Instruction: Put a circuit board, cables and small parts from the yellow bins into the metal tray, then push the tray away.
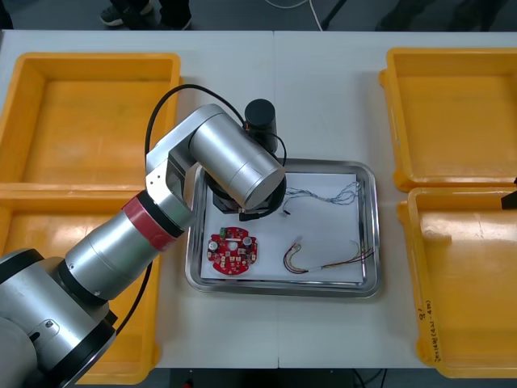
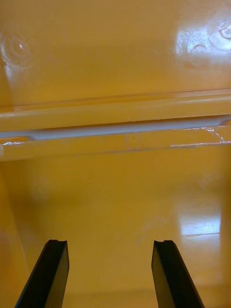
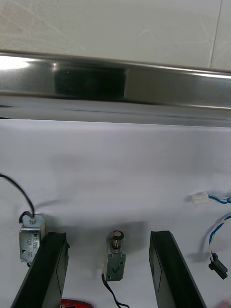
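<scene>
The left arm (image 1: 161, 218) is reaching out over the metal tray (image 1: 373, 234), which is sitting in the middle of the worktop (image 1: 323, 81). The tray is white inside.

The left end effector (image 3: 108, 235) is hanging low over the tray's white floor, near the tray's shiny rim (image 3: 115, 84). Its two black fingers (image 3: 48, 269) are standing wide apart and are not holding anything. A small metal part (image 3: 114, 260) is lying on the white floor in the gap between the fingers, not touching either one. A second small metal part (image 3: 31, 238) is lying just beside the outside of one finger.

A round red circuit board (image 1: 233, 250) is lying in the tray, on the side nearest the robot. A blue and white cable (image 1: 327, 194) is lying in the far part of the tray. A red and yellow cable (image 1: 323, 263) is lying near the board, toward the robot's right.

The right end effector (image 2: 109, 243) is hanging over the inside of one of the yellow bins (image 2: 115, 192). Its fingers are also standing apart, with nothing between them.

Two yellow bins are sitting on the robot's left (image 1: 89, 121) and two on its right (image 1: 452, 121), with the tray between them.
</scene>
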Controlling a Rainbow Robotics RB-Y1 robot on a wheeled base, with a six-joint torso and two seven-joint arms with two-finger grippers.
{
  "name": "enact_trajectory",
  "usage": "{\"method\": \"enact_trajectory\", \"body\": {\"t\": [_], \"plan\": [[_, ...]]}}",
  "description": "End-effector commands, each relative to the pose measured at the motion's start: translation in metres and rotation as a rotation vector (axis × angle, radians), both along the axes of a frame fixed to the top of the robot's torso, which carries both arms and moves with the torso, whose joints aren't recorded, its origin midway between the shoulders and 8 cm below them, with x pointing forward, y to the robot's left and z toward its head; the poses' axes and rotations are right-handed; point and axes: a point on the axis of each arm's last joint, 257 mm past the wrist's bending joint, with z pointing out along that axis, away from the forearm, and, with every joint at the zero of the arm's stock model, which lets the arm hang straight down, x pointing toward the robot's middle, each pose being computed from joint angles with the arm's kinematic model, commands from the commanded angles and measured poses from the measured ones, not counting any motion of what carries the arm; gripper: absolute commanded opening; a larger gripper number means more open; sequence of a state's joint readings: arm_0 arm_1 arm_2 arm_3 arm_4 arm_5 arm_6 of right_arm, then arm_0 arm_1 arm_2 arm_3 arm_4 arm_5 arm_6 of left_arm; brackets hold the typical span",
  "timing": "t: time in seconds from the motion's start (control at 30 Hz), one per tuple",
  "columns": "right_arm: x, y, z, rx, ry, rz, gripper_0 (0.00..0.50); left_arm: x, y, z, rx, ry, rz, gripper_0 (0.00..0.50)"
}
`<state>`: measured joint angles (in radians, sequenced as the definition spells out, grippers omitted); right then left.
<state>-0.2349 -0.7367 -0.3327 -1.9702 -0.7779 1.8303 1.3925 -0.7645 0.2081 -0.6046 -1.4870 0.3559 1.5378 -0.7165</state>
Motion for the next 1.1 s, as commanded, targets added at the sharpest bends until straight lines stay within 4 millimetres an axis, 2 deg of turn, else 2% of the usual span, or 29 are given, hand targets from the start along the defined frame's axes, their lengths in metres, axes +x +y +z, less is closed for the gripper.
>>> {"method": "enact_trajectory", "body": {"t": [0.03,0.23,0.33,0.43,0.67,0.7,0.77,0.8,0.9,1.1], "plan": [[0.002,-0.008,0.012,-0.017,-0.034,0.011,0.5,-0.003,-0.014,0.003,-0.029,-0.016,-0.001,0.5],[0.002,-0.008,0.012,-0.015,-0.035,0.011,0.5,-0.001,-0.014,0.008,-0.038,-0.022,0.002,0.5],[0.002,-0.008,0.011,-0.016,-0.034,0.011,0.5,-0.002,-0.013,0.019,-0.047,-0.026,0.005,0.5],[0.002,-0.008,0.012,-0.016,-0.035,0.012,0.5,-0.006,-0.008,0.042,-0.056,-0.037,0.007,0.5],[0.002,-0.008,0.012,-0.015,-0.035,0.011,0.5,-0.005,0.003,0.08,-0.082,-0.088,0.014,0.5],[0.002,-0.009,0.013,-0.018,-0.036,0.012,0.5,-0.004,0.008,0.092,-0.092,-0.107,0.021,0.5],[0.001,-0.01,0.013,-0.016,-0.033,0.01,0.5,-0.003,0.011,0.101,-0.101,-0.119,0.026,0.5],[0.0,-0.01,0.015,-0.017,-0.031,0.012,0.5,-0.001,0.018,0.114,-0.12,-0.136,0.04,0.5],[-0.001,-0.01,0.016,-0.022,-0.025,0.015,0.5,0.001,0.028,0.13,-0.137,-0.155,0.057,0.5],[-0.002,-0.009,0.018,-0.021,-0.019,0.023,0.5,0.007,0.07,0.169,-0.137,-0.156,0.103,0.5]]}}
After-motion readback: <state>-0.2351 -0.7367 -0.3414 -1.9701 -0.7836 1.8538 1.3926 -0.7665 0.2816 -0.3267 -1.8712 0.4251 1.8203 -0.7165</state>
